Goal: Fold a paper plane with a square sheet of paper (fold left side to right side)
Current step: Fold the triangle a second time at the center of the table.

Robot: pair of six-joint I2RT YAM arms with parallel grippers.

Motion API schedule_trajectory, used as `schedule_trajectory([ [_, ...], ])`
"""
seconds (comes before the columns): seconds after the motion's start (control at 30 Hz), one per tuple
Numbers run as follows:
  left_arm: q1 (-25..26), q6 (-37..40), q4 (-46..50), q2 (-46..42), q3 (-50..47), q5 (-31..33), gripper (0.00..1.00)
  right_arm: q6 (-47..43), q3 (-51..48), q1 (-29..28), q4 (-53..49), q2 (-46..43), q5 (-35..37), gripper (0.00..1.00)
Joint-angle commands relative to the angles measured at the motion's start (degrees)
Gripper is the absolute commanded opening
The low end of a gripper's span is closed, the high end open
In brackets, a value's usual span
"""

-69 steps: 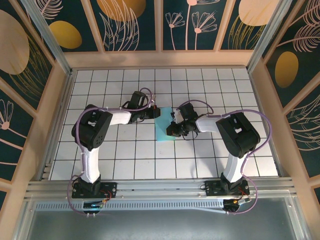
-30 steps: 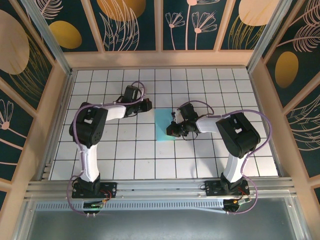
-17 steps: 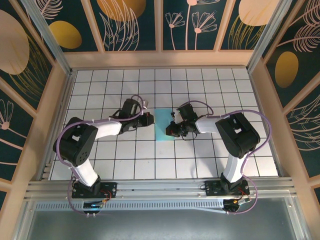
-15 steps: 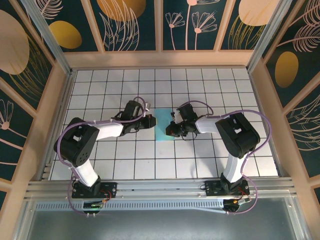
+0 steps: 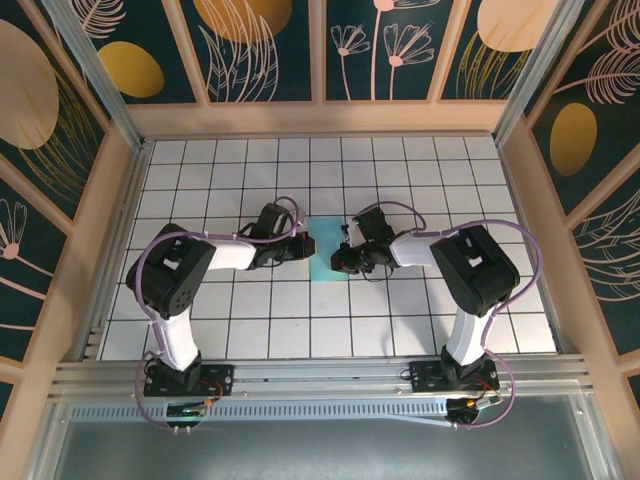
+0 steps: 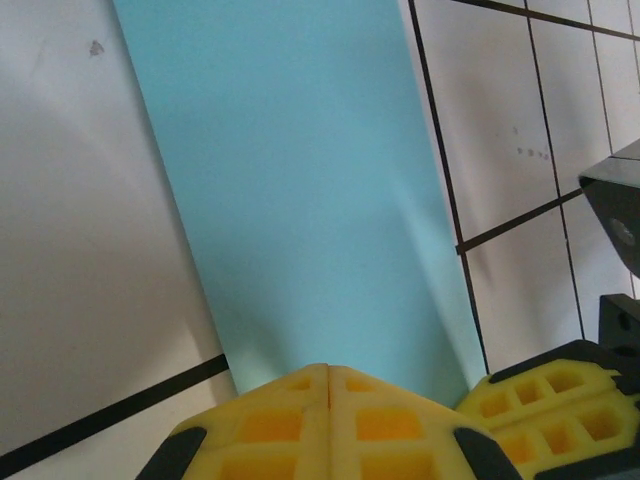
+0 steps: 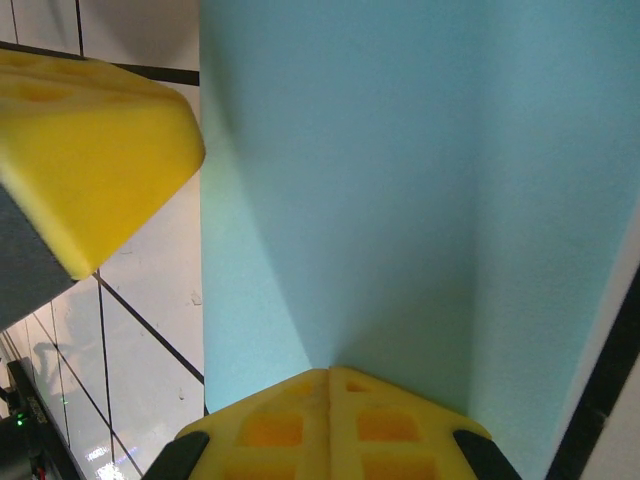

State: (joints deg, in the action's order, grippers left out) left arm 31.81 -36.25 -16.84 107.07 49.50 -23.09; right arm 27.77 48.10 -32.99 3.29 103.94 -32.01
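As the overhead camera looks down on the white-tiled desk [image 5: 200, 170], the sheet of paper [image 5: 323, 240] lies near the middle of it as a narrow light-blue strip, its long sides running away from the arm bases. The left claw [image 5: 303, 246] reaches in from the left and the right claw [image 5: 340, 259] from the right, so the strip sits between them with the left tip at its left edge and the right tip in over the paper. From the left wrist, the left claw [image 6: 328, 372] is closed, its yellow fingers [image 6: 390, 420] pressed together with no gap. Their tips meet the near end of the paper [image 6: 300, 190], which stretches flat away from them across the tiles. Whether any paper is pinched between them cannot be told. A yellow finger [image 6: 545, 390] of the other arm sits low on the right, just beside the paper's right edge. From the right wrist, the right claw [image 7: 328, 376] is likewise closed tight, its fingers [image 7: 270, 430] joined along a thin seam and set on the near end of the paper [image 7: 380, 170]. A soft change of shade runs lengthwise down the blue surface. The left arm's yellow finger [image 7: 85, 150] rests at the upper left, against the paper's far side edge.
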Motion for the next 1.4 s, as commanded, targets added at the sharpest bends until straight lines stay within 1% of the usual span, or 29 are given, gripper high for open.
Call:
schedule_trajectory([
  [0.0, -0.20, 1.14, 0.99, 1.77, 1.60, 1.66, 0.04, -0.33, -1.37, -0.94, -4.51, 2.96, 3.98, 0.00],
  [0.2, -0.29, 1.80, 2.12, 3.00, 0.54, 2.78, 0.03, 0.09, -0.01, -1.01, -4.19, 1.94, 3.20, 0.00],
  [0.33, -0.25, 1.80, 2.00, 3.15, -0.33, 3.11, 0.02, 1.14, 1.62, -1.02, -2.27, -0.40, 3.18, 0.00],
  [0.37, -0.17, 1.80, 2.00, 3.14, -0.44, 3.14, 0.02, 1.15, 2.34, -1.09, -2.22, -1.04, 3.39, 0.01],
  [0.47, -0.18, 2.30, 2.81, 2.90, -0.47, 3.57, 0.02, -0.07, 5.47, -0.86, -4.61, -3.39, 5.66, 0.10],
  [0.5, -0.22, 2.43, 3.03, 2.71, -0.45, 3.66, 0.02, -0.81, 6.42, -0.57, -5.91, -4.22, 6.43, 0.15],
  [0.6, -0.17, 2.50, 3.13, 2.61, -0.27, 3.60, 0.02, -2.16, 7.41, 1.16, -8.60, -6.62, 6.88, 0.24],
  [0.67, -0.19, 2.42, 2.89, 2.75, -0.22, 3.49, 0.02, -2.73, 6.74, 1.27, -9.92, -8.11, 6.71, 0.29],
  [0.7, -0.25, 2.41, 2.74, 2.84, -0.19, 3.41, 0.02, -3.05, 6.08, 3.40, -10.62, -8.62, 6.49, 0.32],
  [0.73, -0.18, 2.32, 2.56, 2.95, -0.20, 3.36, 0.02, -3.23, 5.36, 4.13, -11.31, -9.06, 6.06, 0.35],
  [0.87, -0.21, 2.21, 2.25, 3.06, -0.36, 3.21, 0.02, -2.72, 1.30, 5.86, -11.40, -10.20, 2.41, 0.41],
  [1.0, -0.23, 2.31, 2.17, 2.93, -0.54, 3.14, 0.02, -0.69, -2.49, 6.50, -9.03, -10.78, -2.36, 0.44],
  [1.13, -0.19, 2.32, 2.08, 3.01, -0.59, 3.14, 0.02, 1.77, -5.05, 6.48, -5.93, -10.53, -6.32, 0.44],
  [1.37, -0.20, 2.41, 2.08, 3.09, -0.36, 3.23, 0.02, 3.17, -6.26, 6.23, -5.33, -9.86, -6.30, 0.44],
])
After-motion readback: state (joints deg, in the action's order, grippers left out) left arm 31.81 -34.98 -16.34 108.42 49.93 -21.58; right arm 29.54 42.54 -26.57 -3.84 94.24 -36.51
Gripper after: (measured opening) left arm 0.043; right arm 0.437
